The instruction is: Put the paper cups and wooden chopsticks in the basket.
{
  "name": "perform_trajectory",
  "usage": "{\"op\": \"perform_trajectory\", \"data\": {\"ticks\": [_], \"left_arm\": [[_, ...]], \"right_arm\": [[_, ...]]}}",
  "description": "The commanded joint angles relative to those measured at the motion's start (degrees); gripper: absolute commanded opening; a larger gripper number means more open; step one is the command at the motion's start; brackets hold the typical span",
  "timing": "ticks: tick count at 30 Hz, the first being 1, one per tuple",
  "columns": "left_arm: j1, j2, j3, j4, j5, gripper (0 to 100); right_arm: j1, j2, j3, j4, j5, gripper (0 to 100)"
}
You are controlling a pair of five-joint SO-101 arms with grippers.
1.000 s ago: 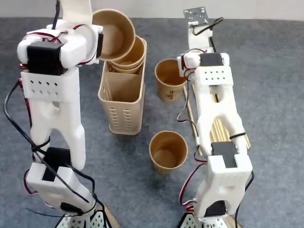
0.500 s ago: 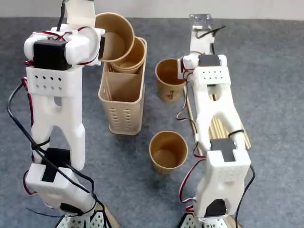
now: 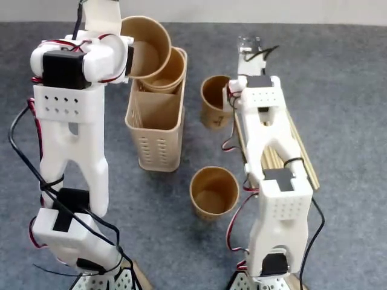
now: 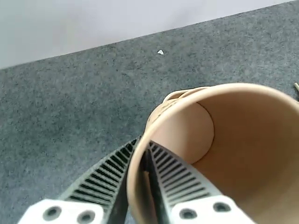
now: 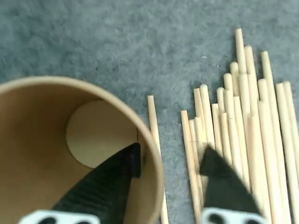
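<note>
All paper cups (image 3: 213, 192) are looking like matt brown kraft paper, smooth inside. Chopsticks (image 5: 243, 121) are showing pale, bare, smooth wood. Basket (image 3: 156, 142) is appearing as beige perforated plastic with a faint sheen. Table cover (image 3: 351, 90) is reading as rough grey felt. Arms (image 3: 69, 139) are showing white matt plastic; left gripper (image 4: 145, 142) fingers (image 4: 180, 175) are showing black ribbed plastic.

Basket (image 3: 154, 136): left of tabletop (image 3: 351, 121) centre, lengthwise front to back.
Nested cups (image 3: 169, 75): in the basket's rear compartment.
Held cup (image 3: 145, 45): tilted over the basket's rear end, rim pinched in the left tool (image 4: 145, 147).
Middle cup (image 3: 214, 103): upright just right of the basket; right tool (image 5: 170, 154) astride its wall, one finger inside, one outside.
Chopsticks (image 3: 299, 151): flat, bundled just right of the middle cup, under the right arm.
Front cup (image 3: 213, 192): upright, before the basket's front right corner, left of the chopsticks.
</note>
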Motion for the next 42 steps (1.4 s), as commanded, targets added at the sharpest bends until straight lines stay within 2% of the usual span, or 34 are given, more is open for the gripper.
{"op": "perform_trajectory", "data": {"ticks": [1, 12, 18, 22, 25, 28, 34, 38, 42], "left_arm": [[1.54, -1.45, 0.22, -0.62, 0.79, 3], [5.14, -0.48, 1.27, -2.73, 3.16, 3], [3.47, 9.71, 3.56, -7.21, 3.16, 4], [3.03, 16.04, 3.30, -7.82, 2.90, 18], [1.71, 15.34, -0.66, -6.15, 2.81, 26], [0.31, 12.79, -8.22, -1.76, 2.64, 27], [-0.66, 8.48, -20.79, 7.56, -3.25, 27], [-4.97, 5.49, -24.75, 8.62, -3.25, 27], [-11.74, 3.38, -24.84, 8.53, -2.99, 27]], "right_arm": [[-0.66, -1.54, -5.58, 1.45, -0.35, 2.4], [1.54, -13.76, -37.41, 25.89, -0.09, 0.5], [1.27, -15.34, -44.79, 33.27, -0.18, 0.5], [-2.51, -18.68, -54.02, 36.44, -0.09, 0.5], [-5.93, -19.82, -58.42, 36.70, -0.09, 0.5], [-8.84, -19.65, -59.74, 35.38, -0.09, 0.5], [-13.58, -17.80, -59.65, 30.20, -0.44, 0.5], [-16.66, -14.64, -59.65, 29.32, -0.35, 0.5], [-16.66, -7.52, -58.77, 29.32, -0.53, 0.5]]}}
